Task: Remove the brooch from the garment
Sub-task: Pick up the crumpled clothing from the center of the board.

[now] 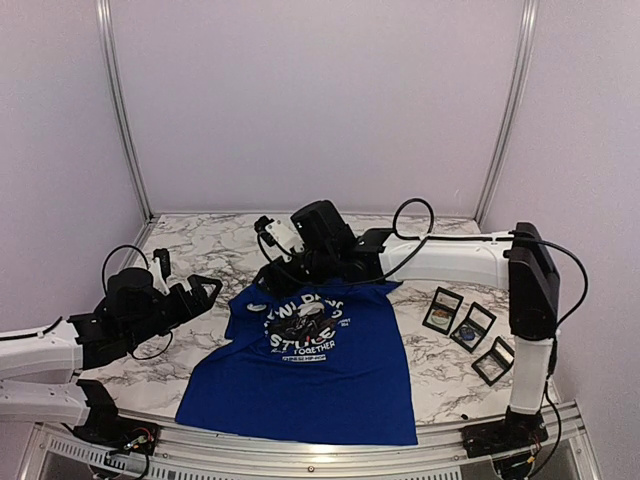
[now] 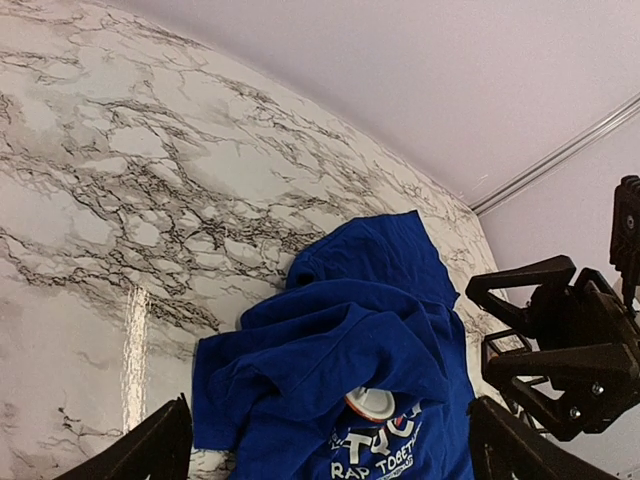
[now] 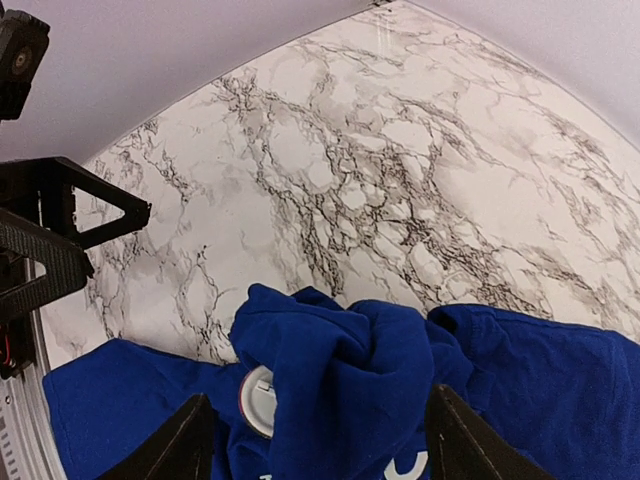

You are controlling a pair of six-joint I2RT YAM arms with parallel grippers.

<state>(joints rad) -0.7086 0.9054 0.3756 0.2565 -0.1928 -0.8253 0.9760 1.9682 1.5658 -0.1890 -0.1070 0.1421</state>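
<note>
The garment (image 1: 310,385), a royal-blue T-shirt with white lettering, lies on the marble table with its top part bunched into a fold (image 3: 360,370). The brooch (image 3: 257,400) is a round white badge, half hidden under that fold; the left wrist view shows the brooch (image 2: 372,403) just above the lettering. My right gripper (image 3: 325,445) reaches across from the right and stands open, its fingers straddling the fold and the brooch without touching them. My left gripper (image 2: 330,450) is wide open and empty, hovering by the shirt's left shoulder (image 1: 200,290).
Three small black-framed display boxes (image 1: 473,327) lie on the table at the right. The right arm's long white link (image 1: 450,255) spans the table behind the shirt. Pale walls close the back and sides; a metal rail (image 1: 330,455) runs along the near edge.
</note>
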